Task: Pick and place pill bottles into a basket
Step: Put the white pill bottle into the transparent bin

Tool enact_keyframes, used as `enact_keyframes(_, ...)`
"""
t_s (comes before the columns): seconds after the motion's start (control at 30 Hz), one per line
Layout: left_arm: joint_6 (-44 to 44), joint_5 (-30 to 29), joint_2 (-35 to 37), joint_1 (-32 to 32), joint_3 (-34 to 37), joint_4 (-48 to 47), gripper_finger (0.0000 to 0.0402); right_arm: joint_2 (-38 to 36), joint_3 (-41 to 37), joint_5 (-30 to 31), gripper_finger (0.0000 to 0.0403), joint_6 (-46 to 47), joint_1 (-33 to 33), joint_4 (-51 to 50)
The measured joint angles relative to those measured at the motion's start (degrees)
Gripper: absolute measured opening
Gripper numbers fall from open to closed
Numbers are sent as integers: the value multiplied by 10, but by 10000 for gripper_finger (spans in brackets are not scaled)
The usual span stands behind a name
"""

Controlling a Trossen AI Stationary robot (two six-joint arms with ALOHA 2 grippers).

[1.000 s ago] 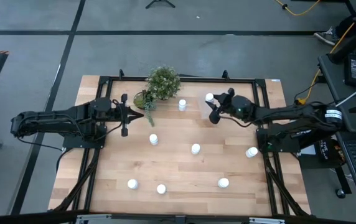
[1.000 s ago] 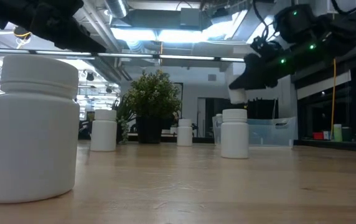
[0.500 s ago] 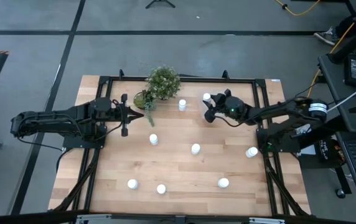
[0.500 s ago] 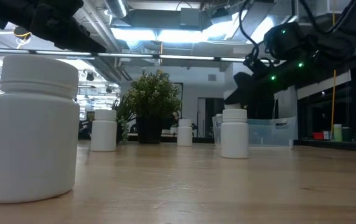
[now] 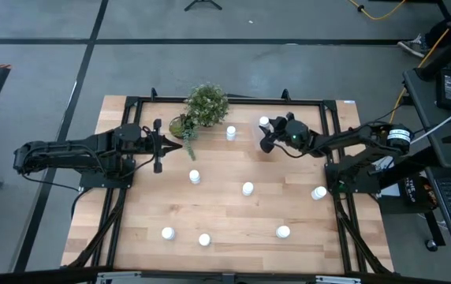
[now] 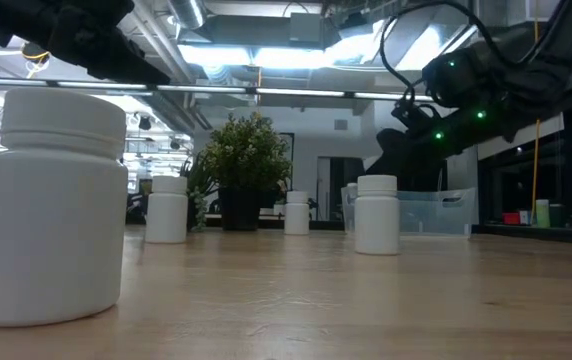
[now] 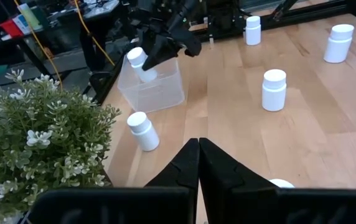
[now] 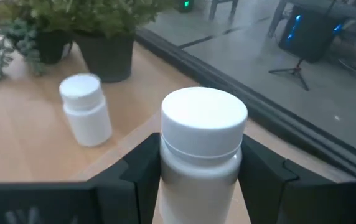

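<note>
My right gripper [image 5: 266, 128] is shut on a white pill bottle [image 8: 203, 140] at the table's far right, right over the clear basket [image 7: 159, 93]. Several more pill bottles stand upright on their bases on the wood, among them one [image 5: 231, 132] beside the plant, one [image 5: 247, 188] mid-table and one [image 5: 283, 232] near the front. My left gripper [image 5: 180, 145] hovers shut and empty at the far left, next to the plant. My right gripper pinches the bottle's body just below the cap [image 8: 165, 165] between its two fingers [image 8: 262, 168], one on each side. The fingers slant down from the table's right side. The bottle is clear of the table, tilted, cap [image 7: 135, 56] up, its lower end down between the basket's walls.
A green potted plant [image 5: 206, 105] stands at the far edge between the arms. A black frame [image 5: 233, 100] runs around the tabletop. One bottle [image 6: 56, 205] stands right in front of the low camera, and another [image 5: 319, 192] stands by the right arm's base.
My right gripper has gone down toward the basket with the pill bottle still between its fingers, and a little toward the far edge. The bottle has sunk with it to the basket's rim.
</note>
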State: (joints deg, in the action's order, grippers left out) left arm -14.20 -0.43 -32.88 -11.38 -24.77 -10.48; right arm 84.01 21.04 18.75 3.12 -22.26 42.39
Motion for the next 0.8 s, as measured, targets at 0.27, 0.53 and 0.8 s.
enact_keyframes(0.27,-1,0,0,0,0,0,5,0,-42,2,170,14,-1,80)
enact_keyframes(0.53,0,0,0,0,0,0,3,47,-29,23,170,35,-1,95)
enact_keyframes(0.8,4,0,0,0,0,0,2,110,-25,41,170,51,-7,164)
